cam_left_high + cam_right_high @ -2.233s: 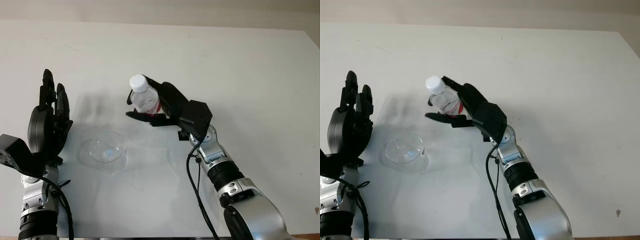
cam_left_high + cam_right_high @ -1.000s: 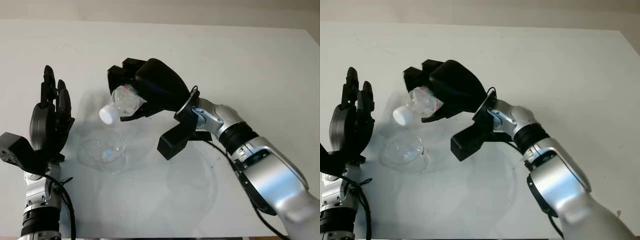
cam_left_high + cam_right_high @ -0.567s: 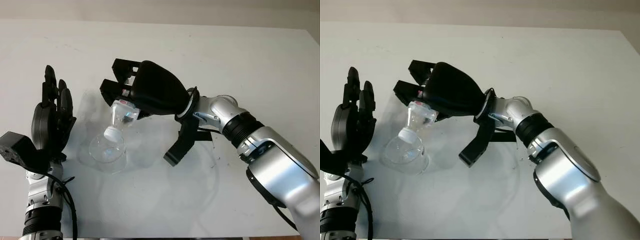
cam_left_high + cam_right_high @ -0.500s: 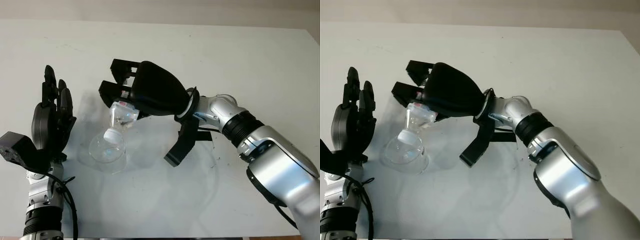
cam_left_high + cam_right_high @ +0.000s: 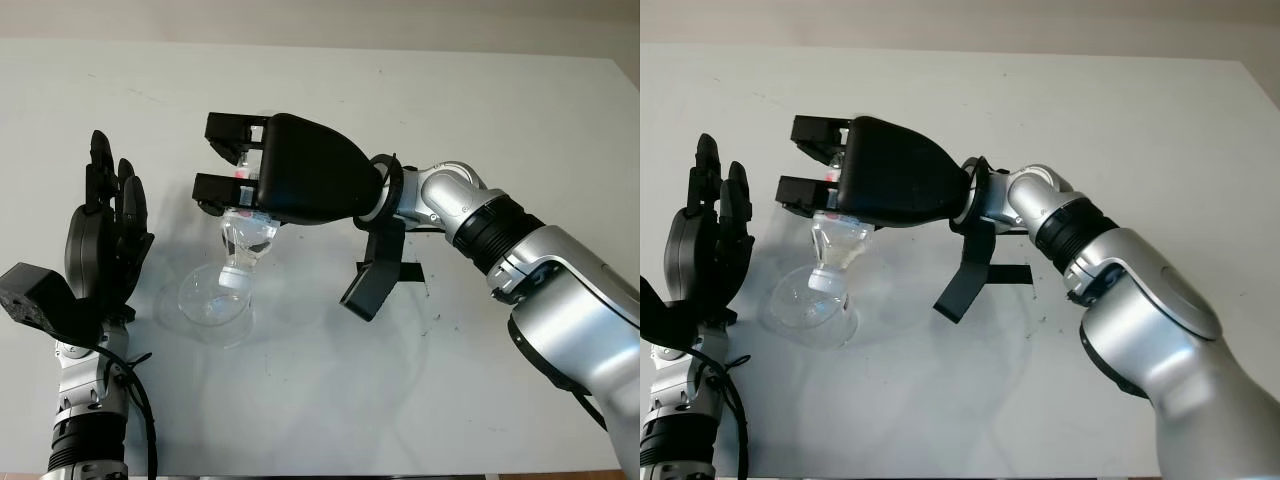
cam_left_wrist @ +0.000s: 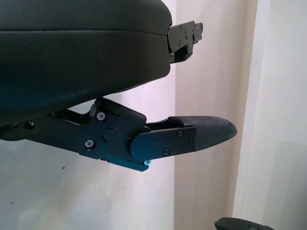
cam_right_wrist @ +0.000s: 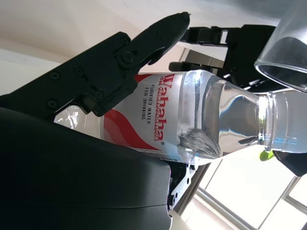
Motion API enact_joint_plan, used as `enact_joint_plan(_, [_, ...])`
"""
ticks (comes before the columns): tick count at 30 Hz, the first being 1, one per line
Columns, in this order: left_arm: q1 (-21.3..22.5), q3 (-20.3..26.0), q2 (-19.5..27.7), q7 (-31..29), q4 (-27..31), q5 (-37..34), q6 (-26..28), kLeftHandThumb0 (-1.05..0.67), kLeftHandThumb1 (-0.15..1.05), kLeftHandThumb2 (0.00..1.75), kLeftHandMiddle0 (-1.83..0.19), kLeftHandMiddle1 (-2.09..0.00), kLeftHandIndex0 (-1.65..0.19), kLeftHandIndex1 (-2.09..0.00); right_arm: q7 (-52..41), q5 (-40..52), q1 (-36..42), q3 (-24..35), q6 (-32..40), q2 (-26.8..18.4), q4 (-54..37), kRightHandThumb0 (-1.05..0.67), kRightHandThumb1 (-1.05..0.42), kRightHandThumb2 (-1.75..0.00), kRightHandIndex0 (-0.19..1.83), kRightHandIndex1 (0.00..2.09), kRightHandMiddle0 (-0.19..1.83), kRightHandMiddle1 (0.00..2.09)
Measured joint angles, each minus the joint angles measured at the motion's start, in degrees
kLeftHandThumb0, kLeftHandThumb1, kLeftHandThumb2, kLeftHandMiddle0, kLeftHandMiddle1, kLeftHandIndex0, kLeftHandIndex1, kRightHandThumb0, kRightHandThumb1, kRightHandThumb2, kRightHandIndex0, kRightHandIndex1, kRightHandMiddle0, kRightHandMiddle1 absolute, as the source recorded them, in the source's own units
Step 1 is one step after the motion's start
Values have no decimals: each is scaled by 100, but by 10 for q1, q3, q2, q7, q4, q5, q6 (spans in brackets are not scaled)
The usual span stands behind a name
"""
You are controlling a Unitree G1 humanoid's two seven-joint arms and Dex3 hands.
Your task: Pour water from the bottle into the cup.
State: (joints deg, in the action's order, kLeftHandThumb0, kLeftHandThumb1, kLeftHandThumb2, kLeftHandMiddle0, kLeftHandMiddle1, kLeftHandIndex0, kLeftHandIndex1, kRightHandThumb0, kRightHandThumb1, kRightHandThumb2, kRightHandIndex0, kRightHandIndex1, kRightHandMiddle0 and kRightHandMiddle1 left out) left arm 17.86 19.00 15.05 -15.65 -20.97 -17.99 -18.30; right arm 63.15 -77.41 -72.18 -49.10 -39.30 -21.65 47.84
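Nearest you, your left hand [image 5: 100,250] stood upright at the table's left side, open and holding nothing, just beside the cup [image 5: 213,305] but apart from it. The cup, a clear low one, sat on the white table [image 5: 500,120] a little right of that hand.

Directly above the cup you had the bottle [image 5: 243,243] turned neck-down, its white-capped mouth [image 5: 824,279] pointing into the cup's opening, close over the rim. In your right wrist view the bottle [image 7: 192,120] showed a red and white "Wahaha" label, clear water inside, and the cup's rim [image 7: 283,52] just by its neck.

Your right hand [image 5: 300,185] was clamped around the bottle's body from above, fingers [image 5: 235,128] closed on the far side and the thumb underneath; the right forearm [image 5: 480,225] reached in from the right, held above the table. Farther back the table lay bare to its far edge.
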Motion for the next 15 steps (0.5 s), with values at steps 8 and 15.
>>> enact_joint_plan(8, [0,0,0,3,0,1,0,-74,105,52,18,-5,19,-3,-1,-9,0,-4,17,-4,-7,-55,-92,-5,120,209,65,140])
enact_joint_plan(15, [0,0,0,4,0,2,0,-74,105,52,18,-5,19,-4,-1,-9,0,-5,25,-4,-8,-57,-93,-6,120,209,64,141])
